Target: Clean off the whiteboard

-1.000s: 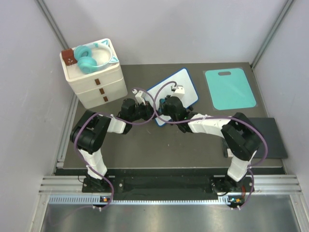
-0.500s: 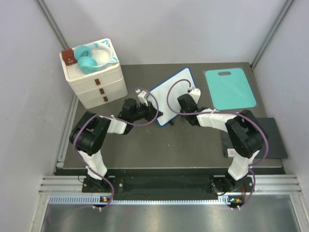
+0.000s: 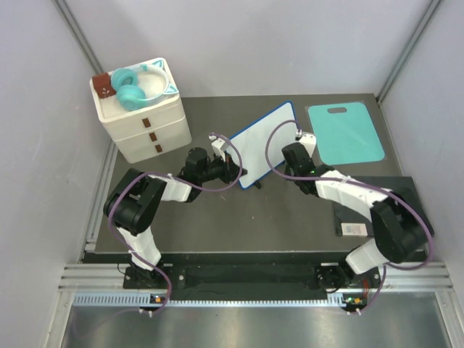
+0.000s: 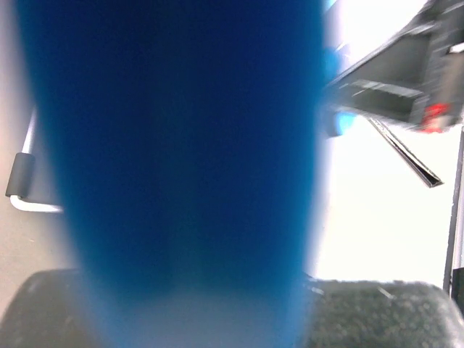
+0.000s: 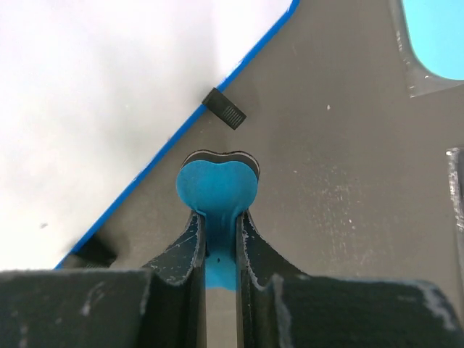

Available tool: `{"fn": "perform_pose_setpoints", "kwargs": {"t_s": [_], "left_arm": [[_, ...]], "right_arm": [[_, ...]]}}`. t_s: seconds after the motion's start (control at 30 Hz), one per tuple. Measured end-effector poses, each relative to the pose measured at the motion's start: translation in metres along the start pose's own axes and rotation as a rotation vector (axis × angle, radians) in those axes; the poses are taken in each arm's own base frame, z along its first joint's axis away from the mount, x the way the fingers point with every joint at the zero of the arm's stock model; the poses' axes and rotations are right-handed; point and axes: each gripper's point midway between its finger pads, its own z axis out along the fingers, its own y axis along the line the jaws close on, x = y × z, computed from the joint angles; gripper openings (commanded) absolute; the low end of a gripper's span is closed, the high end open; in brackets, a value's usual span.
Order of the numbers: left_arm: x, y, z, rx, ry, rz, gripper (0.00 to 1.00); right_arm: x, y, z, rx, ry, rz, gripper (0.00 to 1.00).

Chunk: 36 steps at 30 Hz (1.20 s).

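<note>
Your right pincer (image 5: 217,217) is clenched on a thin blue eraser pad (image 5: 217,177). The pad sticks out past the fingertips, so it would meet a surface before the fingers do. The whiteboard (image 5: 109,101) lies ahead and to the left of that pincer, with its blue rim and two small black feet close by. Pad and board are apart, though: the pad is just off the rim, with bare table (image 5: 341,188) behind it. A teal mat (image 5: 442,36) sits ahead and to the right. Your left pincer (image 3: 232,164) is at the board's opposite edge. Its own camera is filled by a blurred blue band, most likely the rim pressed right up against it. I judge it is placed there to steady the board against the wiping push, but I cannot tell from these views whether it has actually bitten on the rim. The board's face shows white with only a faint speck, so little seems left to wipe.
</note>
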Motion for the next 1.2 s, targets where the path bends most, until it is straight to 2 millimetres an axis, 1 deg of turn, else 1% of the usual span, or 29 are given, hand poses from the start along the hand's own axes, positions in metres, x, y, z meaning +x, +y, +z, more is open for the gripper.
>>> {"fn": "perform_pose_setpoints", "kwargs": {"t_s": [0.1,0.2,0.3,0.37,0.47,0.57,0.6,0.67,0.7,0.77,0.8,0.87,0.9,1.0,1.2], "left_arm": [[0.000,0.000,0.000,0.001,0.001,0.001,0.00],[0.000,0.000,0.000,0.001,-0.001,0.001,0.00],[0.001,0.000,-0.001,0.001,-0.004,0.003,0.00],[0.001,0.000,-0.001,0.001,-0.006,0.003,0.00],[0.002,-0.001,-0.002,0.001,-0.010,0.002,0.00],[0.002,0.000,-0.003,-0.001,-0.012,-0.003,0.00],[0.002,0.000,-0.004,-0.002,-0.013,-0.007,0.00],[0.003,0.000,-0.007,-0.006,-0.014,-0.016,0.00],[0.004,0.000,-0.008,-0.007,-0.014,-0.020,0.00],[0.004,0.000,-0.010,-0.009,-0.014,-0.024,0.00],[0.004,0.000,-0.010,-0.009,-0.014,-0.026,0.00],[0.004,0.000,-0.011,-0.010,-0.014,-0.029,0.00],[0.004,0.000,-0.011,-0.010,-0.014,-0.031,0.00],[0.004,0.001,-0.011,-0.012,-0.014,-0.039,0.02],[0.004,0.002,-0.010,-0.009,-0.010,-0.059,0.03]], "right_arm": [[-0.009,0.000,-0.016,-0.040,-0.030,0.019,0.00],[0.002,-0.001,-0.022,-0.060,-0.011,0.010,0.00],[0.028,-0.003,-0.023,-0.063,0.038,-0.023,0.00],[0.048,-0.005,-0.024,-0.067,0.078,-0.044,0.00],[0.073,-0.012,-0.023,-0.055,0.128,-0.058,0.00],[0.087,-0.020,-0.022,-0.041,0.160,-0.060,0.00],[0.089,-0.020,-0.022,-0.042,0.164,-0.059,0.00],[0.089,-0.019,-0.021,-0.046,0.161,-0.053,0.08],[0.088,-0.018,-0.021,-0.049,0.159,-0.051,0.22],[0.088,-0.017,-0.021,-0.052,0.157,-0.049,0.35],[0.088,-0.017,-0.021,-0.053,0.156,-0.048,0.46],[0.087,-0.017,-0.021,-0.055,0.154,-0.050,0.58],[0.087,-0.016,-0.021,-0.056,0.153,-0.048,0.67],[0.087,-0.017,-0.021,-0.054,0.152,-0.056,0.76],[0.079,-0.023,-0.024,-0.025,0.132,-0.089,0.84]]}}
